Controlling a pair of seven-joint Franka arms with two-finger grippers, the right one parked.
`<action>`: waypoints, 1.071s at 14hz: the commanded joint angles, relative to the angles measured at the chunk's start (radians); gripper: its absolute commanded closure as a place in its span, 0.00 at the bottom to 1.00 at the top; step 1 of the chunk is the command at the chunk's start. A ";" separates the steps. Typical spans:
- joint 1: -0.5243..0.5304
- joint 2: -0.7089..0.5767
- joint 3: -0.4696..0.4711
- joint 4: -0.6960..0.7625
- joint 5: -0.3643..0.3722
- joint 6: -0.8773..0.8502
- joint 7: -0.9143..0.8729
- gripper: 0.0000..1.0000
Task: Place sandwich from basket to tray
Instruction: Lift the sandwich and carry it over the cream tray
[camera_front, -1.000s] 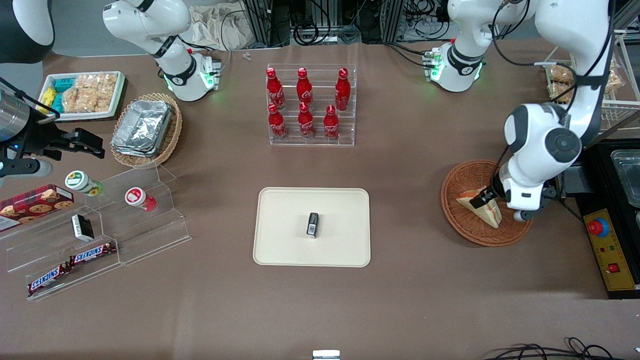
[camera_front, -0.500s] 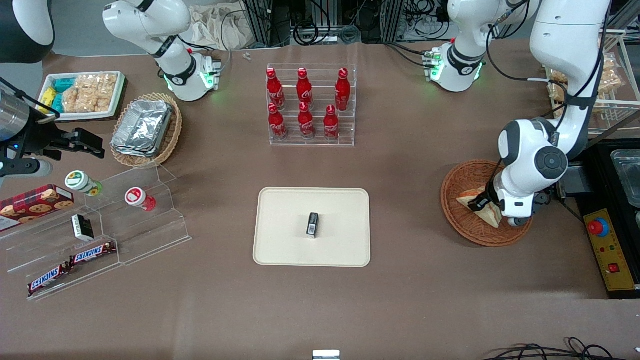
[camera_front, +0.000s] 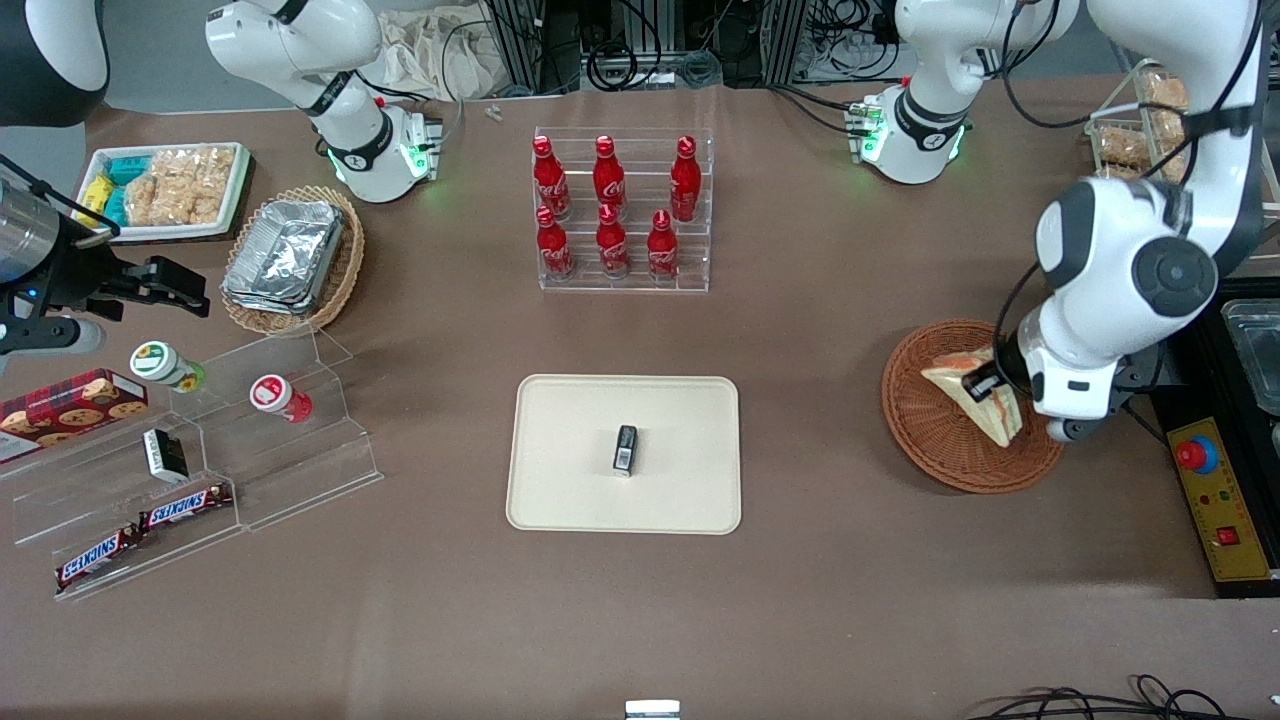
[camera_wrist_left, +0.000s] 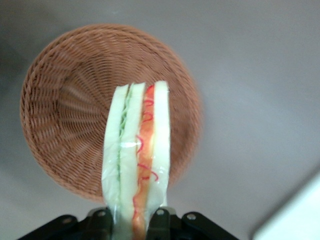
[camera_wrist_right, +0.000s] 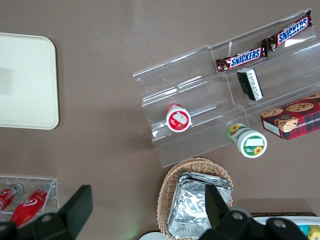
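Sandwich (camera_front: 968, 392): a triangular wedge of pale bread, held above the reddish-brown basket; in the wrist view (camera_wrist_left: 136, 165) it stands on edge, showing white bread layers with green and red-orange filling between them, clear of the wicker below it.
Claw (camera_front: 985, 385): clenched on the sandwich; its two dark fingers (camera_wrist_left: 159, 220) press against the wedge from either side at its thick end.
Basket (camera_front: 925, 450): round, shallow, woven wicker, resting on the worktop toward the working arm's end; seen from above in the wrist view (camera_wrist_left: 60, 110), nothing lies in the part of it that shows.
Tray (camera_front: 560, 480): flat, cream-coloured, rectangular with rounded corners, at the middle of the worktop, well apart from the basket.
Small black box (camera_front: 625, 448): upright on the tray, near its centre.
Bottle rack (camera_front: 690, 280): clear acrylic tiers holding six red bottles (camera_front: 611, 212) in two rows, farther from the front camera than the tray.
Tan wicker basket (camera_front: 345, 270): holds stacked foil containers (camera_front: 285, 252), toward the parked arm's end.
White tray of snack packets (camera_front: 170, 186): just beside the tan basket, nearer the worktop's end.
Acrylic step stand (camera_front: 300, 470): carries two capped cups (camera_front: 272, 394), two Snickers bars (camera_front: 185, 507) and a biscuit box (camera_front: 65, 405).
Worktop (camera_front: 850, 600): covered in brown material.
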 joint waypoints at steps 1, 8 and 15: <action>-0.034 0.048 -0.105 0.119 -0.011 -0.082 -0.018 1.00; -0.115 0.308 -0.322 0.160 0.045 0.256 -0.001 1.00; -0.126 0.536 -0.325 0.183 0.384 0.493 0.011 1.00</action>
